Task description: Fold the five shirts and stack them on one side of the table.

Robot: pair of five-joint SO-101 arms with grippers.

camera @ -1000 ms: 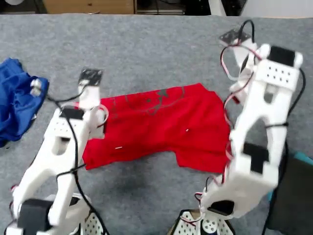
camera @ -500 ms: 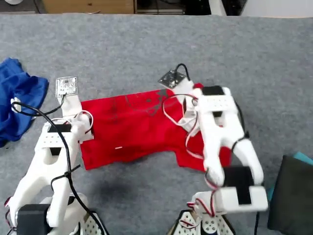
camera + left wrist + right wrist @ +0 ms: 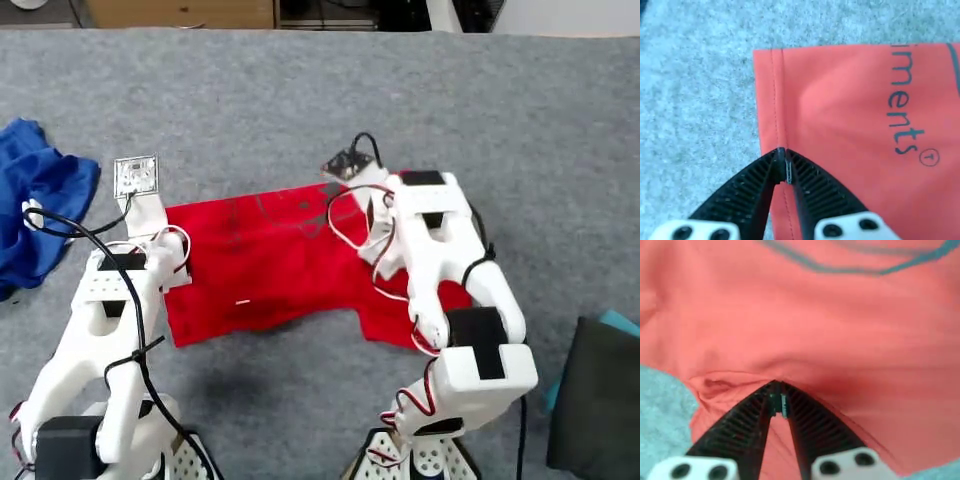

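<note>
Pulling one side of the red shirt (image 3: 270,260) over its middle on the table (image 3: 300,90), the right gripper (image 3: 776,400) is still moving, pinched tight on a fold, while the left gripper (image 3: 781,162) keeps pinching the left hem, so this fold looks almost done.

The right arm (image 3: 440,250) covers part of the red shirt (image 3: 270,260), while the frame edges cut off the blue shirt (image 3: 35,210) and a dark cloth (image 3: 600,400).
</note>
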